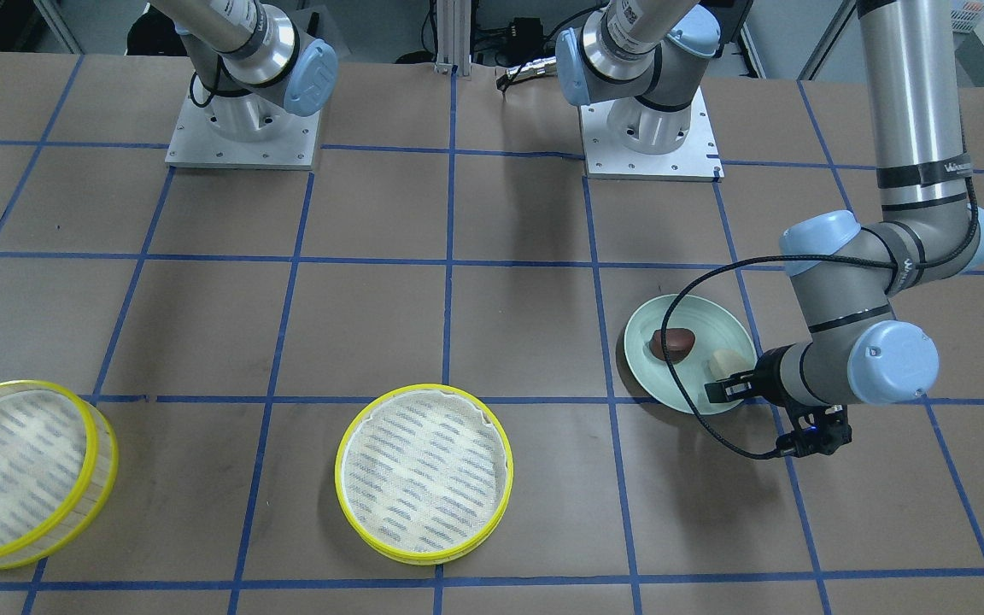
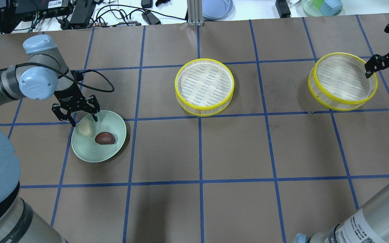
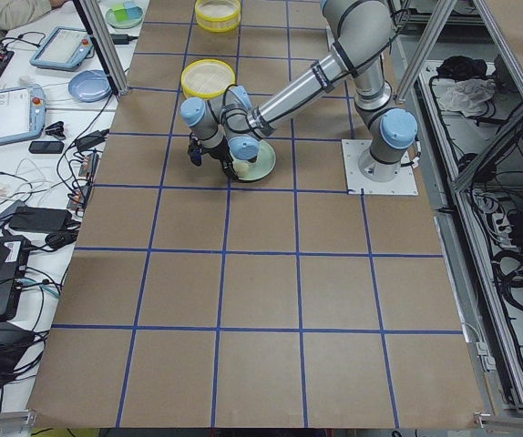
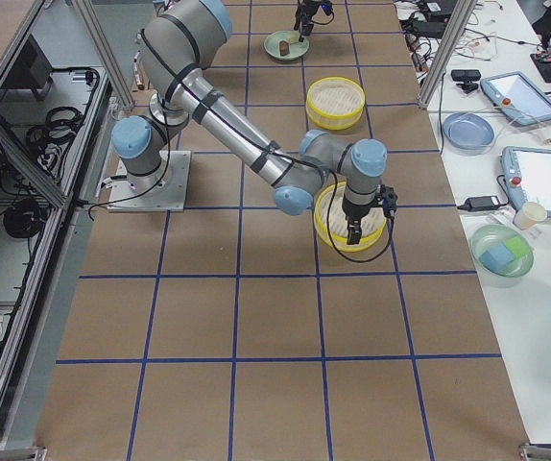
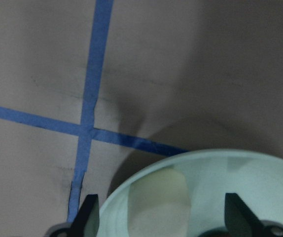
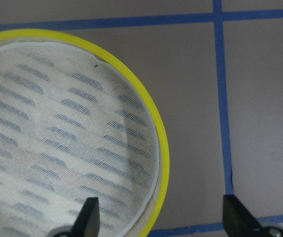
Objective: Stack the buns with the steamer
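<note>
While my left gripper (image 2: 84,120) hangs spread over pale cream rounded bun (image 2: 85,128), I should centre bun between jaws, descend straight, close gently; right gripper (image 2: 382,71) also spread.

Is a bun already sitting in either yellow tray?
No, the brown bun and cream bun lie on the plate; the middle tray and end tray are bare.
</note>
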